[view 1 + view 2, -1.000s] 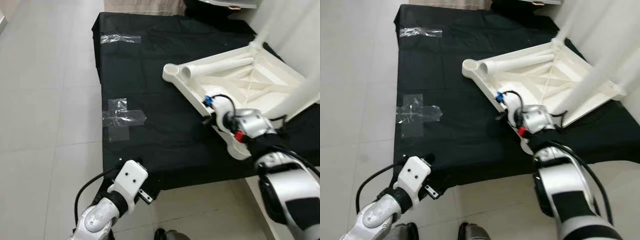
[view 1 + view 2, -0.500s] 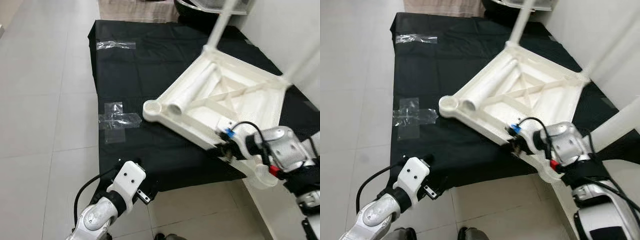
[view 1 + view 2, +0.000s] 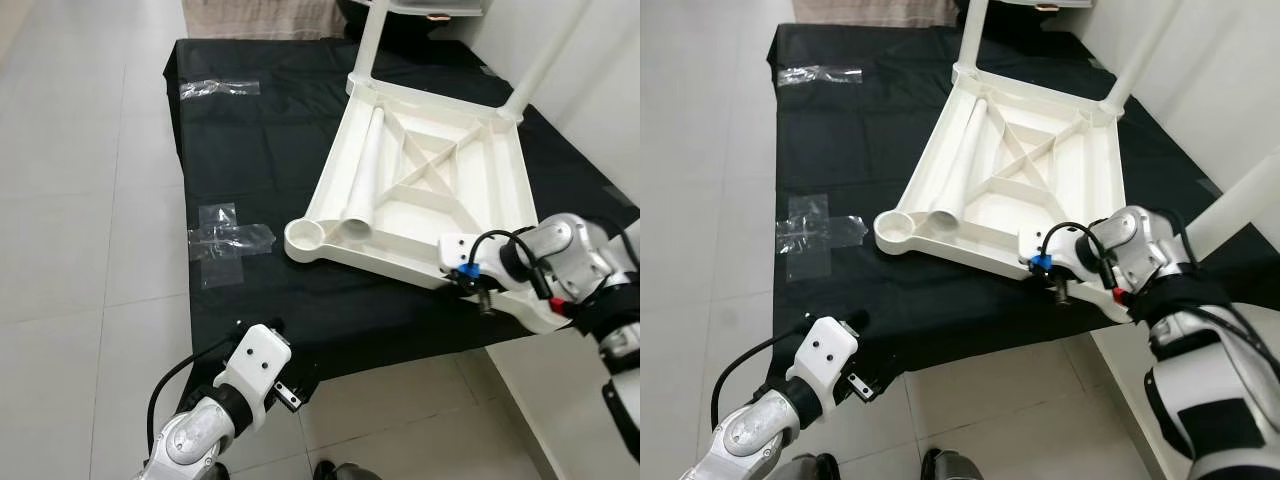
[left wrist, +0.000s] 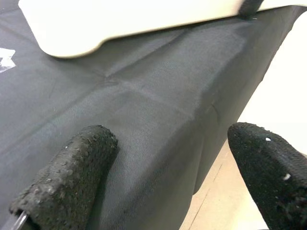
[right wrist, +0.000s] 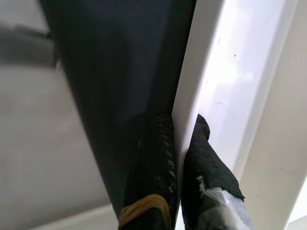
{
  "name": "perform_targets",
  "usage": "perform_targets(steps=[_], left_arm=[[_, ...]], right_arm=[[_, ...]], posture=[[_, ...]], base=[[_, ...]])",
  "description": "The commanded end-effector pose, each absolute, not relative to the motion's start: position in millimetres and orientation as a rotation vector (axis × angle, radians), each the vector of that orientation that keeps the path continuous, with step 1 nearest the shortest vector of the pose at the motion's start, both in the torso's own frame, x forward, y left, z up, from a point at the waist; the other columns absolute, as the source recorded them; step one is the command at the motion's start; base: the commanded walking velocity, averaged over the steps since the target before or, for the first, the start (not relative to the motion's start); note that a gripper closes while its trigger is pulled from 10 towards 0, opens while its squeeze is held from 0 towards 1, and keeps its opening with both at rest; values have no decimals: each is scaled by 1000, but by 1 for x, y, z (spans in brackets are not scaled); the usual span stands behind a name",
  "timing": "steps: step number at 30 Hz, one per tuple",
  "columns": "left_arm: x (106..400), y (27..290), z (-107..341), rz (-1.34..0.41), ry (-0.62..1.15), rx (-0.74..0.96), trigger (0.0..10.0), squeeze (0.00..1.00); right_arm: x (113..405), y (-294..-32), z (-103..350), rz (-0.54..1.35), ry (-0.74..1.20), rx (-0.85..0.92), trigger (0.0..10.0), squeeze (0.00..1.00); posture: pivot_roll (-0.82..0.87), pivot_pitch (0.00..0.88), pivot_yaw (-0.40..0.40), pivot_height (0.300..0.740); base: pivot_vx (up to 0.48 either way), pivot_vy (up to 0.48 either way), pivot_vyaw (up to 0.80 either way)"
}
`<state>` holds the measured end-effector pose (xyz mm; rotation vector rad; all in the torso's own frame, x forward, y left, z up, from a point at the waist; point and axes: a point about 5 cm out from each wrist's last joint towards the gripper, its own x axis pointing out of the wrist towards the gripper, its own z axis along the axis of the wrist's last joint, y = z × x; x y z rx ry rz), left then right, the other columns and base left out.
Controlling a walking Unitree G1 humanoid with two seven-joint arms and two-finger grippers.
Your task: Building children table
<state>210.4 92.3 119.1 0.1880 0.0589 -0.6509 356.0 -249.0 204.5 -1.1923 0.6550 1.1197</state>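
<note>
A white children's table (image 3: 400, 268) lies upside down on the black cloth (image 3: 250, 160). Two legs stand up at its far corners (image 3: 366, 40) (image 3: 540, 60). A loose leg (image 3: 365, 170) lies inside the frame beside an empty corner socket (image 3: 305, 235). My right gripper (image 5: 184, 122) is shut on the table's near rim (image 5: 201, 72), with one finger on each side of it. It sits at the front right of the table (image 3: 478, 292). My left gripper (image 4: 168, 139) is open over the cloth's front edge, holding nothing. Its white wrist (image 3: 255, 365) is at the near left corner.
Two patches of clear tape (image 3: 228, 240) (image 3: 218, 88) are stuck on the cloth's left half. Pale floor tiles (image 3: 90, 200) lie to the left and in front. A white wall (image 3: 600, 90) rises to the right, and the cloth's front edge (image 3: 400, 355) drops to the floor.
With my right gripper on its rim, the table has swung round on the cloth; its socket corner has come nearer the front left. The view has shifted too. The left arm has held still.
</note>
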Motion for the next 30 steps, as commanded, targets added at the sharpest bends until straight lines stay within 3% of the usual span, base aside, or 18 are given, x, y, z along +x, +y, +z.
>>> perform_targets(steps=[1, 8, 13, 16, 19, 20, 21, 22, 30], left_arm=[[206, 91, 115, -663, 81, 183, 10000, 0], [207, 90, 117, -663, 77, 181, 10000, 0], [207, 90, 117, -663, 76, 180, 10000, 0], [206, 90, 117, -663, 76, 179, 10000, 0], [206, 90, 117, -664, 75, 181, 10000, 0], [206, 90, 117, -662, 75, 182, 10000, 0], [207, 90, 117, -660, 75, 182, 10000, 0], [206, 89, 118, -659, 75, 182, 10000, 0], [206, 89, 117, -664, 80, 177, 10000, 0]], right_arm=[[357, -235, 221, 1202, 568, -1356, 0, 0], [356, -237, 207, 1289, 615, -1535, 0, 0], [356, -238, 206, 1289, 621, -1564, 0, 0], [366, -241, 212, 1167, 598, -1677, 0, 0], [368, -241, 215, 1140, 588, -1680, 0, 0], [371, -238, 218, 1109, 551, -1672, 7529, 0], [373, -236, 221, 1089, 525, -1665, 7529, 0], [374, -234, 224, 1079, 497, -1654, 10000, 0], [378, -224, 248, 1082, 376, -1544, 10000, 0]], posture=[[33, 151, -135, 740], [32, 152, -143, 740], [32, 152, -143, 740], [28, 163, -137, 740], [28, 163, -137, 740], [31, 163, -140, 740], [31, 163, -139, 740], [26, 165, -140, 740], [29, 156, -140, 740]], base=[[0, 0, 0], [0, 0, 0], [0, 0, 0], [0, 0, 0], [0, 0, 0], [0, 0, 0], [0, 0, 0], [0, 0, 0], [0, 0, 0]])
